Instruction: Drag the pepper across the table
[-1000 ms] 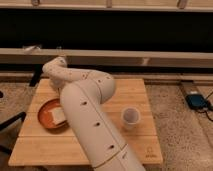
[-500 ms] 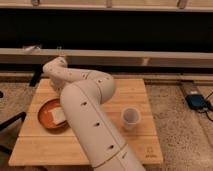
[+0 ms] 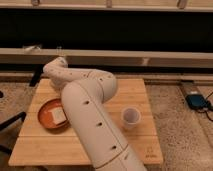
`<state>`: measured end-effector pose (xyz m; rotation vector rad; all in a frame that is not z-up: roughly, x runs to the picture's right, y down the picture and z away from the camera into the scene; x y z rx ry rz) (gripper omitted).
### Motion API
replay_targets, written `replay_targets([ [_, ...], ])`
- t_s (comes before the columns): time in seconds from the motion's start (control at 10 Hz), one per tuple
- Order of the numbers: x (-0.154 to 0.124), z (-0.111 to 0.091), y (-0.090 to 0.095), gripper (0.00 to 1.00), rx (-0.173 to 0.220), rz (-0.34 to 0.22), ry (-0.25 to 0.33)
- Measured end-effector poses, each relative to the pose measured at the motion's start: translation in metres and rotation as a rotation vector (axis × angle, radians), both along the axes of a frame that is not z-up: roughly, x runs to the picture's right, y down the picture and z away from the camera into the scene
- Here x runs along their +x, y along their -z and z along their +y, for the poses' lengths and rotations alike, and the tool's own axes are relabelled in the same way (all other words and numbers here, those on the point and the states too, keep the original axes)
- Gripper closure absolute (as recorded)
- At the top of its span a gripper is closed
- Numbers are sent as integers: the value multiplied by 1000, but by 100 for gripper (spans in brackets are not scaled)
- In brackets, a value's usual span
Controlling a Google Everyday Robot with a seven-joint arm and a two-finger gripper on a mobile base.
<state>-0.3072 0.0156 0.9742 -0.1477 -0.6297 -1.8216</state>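
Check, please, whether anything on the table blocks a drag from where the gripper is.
The shut gripper sits at the table's far left corner; no pepper shows. Possible obstacles: the plate front left, the cup at right. The arm hides the middle.

The white arm bends over the table and reaches to its far left part, where the gripper points down, closed, just beyond the orange plate; a white cup stands well apart on the right
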Motion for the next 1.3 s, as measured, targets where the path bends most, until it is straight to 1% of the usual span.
replay_targets([
  [0.2, 6, 0, 7, 100, 5, 1, 4],
  [0.6, 17, 0, 12, 100, 3, 9, 10],
  [1.0, 36, 5, 15, 100, -11, 34, 11],
  [1.3, 58, 10, 19, 100, -21, 57, 10],
])
